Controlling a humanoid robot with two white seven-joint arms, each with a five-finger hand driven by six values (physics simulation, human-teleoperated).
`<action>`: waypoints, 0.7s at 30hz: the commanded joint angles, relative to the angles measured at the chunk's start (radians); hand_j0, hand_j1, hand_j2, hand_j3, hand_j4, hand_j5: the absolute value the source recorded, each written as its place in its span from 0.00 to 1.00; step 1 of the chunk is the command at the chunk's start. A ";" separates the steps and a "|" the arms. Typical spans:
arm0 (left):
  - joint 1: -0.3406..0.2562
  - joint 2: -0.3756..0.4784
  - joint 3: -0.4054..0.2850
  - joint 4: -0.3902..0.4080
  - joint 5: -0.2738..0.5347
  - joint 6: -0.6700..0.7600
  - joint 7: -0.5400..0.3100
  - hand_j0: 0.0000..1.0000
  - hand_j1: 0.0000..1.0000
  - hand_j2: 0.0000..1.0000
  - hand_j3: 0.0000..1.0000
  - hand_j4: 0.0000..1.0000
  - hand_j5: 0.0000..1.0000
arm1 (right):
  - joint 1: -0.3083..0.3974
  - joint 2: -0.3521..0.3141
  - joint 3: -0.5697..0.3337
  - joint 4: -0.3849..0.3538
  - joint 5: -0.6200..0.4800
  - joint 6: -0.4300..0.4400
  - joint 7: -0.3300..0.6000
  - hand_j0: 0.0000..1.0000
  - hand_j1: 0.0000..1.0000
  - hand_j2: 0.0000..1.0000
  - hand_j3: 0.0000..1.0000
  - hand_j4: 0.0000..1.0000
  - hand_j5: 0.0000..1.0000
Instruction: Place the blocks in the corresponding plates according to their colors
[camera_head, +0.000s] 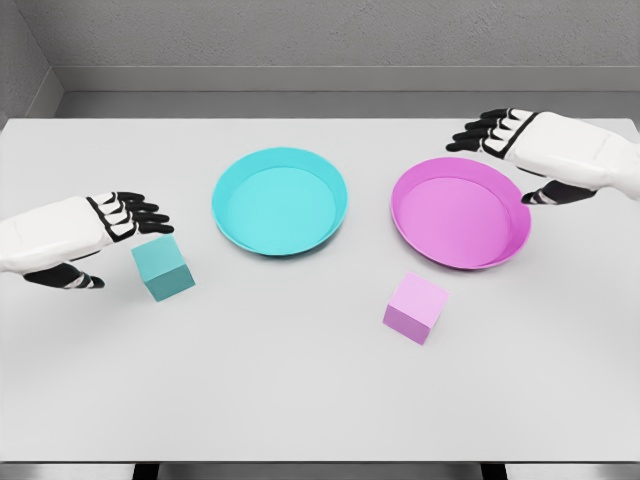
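Left hand (110, 222) hovers with fingers spread just beside the teal block (162, 267) on the worktop (300, 400), gripping nothing, so a shallow, off-centre closure could nudge the block away from the teal plate (280, 200).

Teal block (162, 267); cyan plate (279, 200); pink block (415, 307); magenta plate (461, 211).

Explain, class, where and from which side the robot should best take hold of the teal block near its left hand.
Probably from above, pinching two opposite upright faces of the teal block. It sits flat on the table with flat, parallel sides and clear space around it. The left hand, open beside it at upper left, is nearest. The cyan plate lies to its right, apart from it.
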 joint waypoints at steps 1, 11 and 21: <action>0.000 0.001 -0.001 0.001 0.003 0.000 0.000 1.00 1.00 1.00 1.00 1.00 1.00 | 0.000 -0.002 0.000 -0.006 -0.003 0.003 0.000 1.00 1.00 1.00 1.00 1.00 1.00; -0.107 -0.133 -0.021 0.000 -0.125 0.000 -0.279 1.00 1.00 1.00 1.00 1.00 1.00 | 0.058 0.009 -0.060 0.016 0.014 0.003 0.000 1.00 1.00 1.00 1.00 1.00 1.00; -0.146 -0.219 -0.022 0.079 -0.125 0.000 -0.363 1.00 1.00 1.00 1.00 1.00 1.00 | 0.095 -0.006 0.116 -0.076 0.018 0.003 0.000 1.00 1.00 1.00 1.00 1.00 1.00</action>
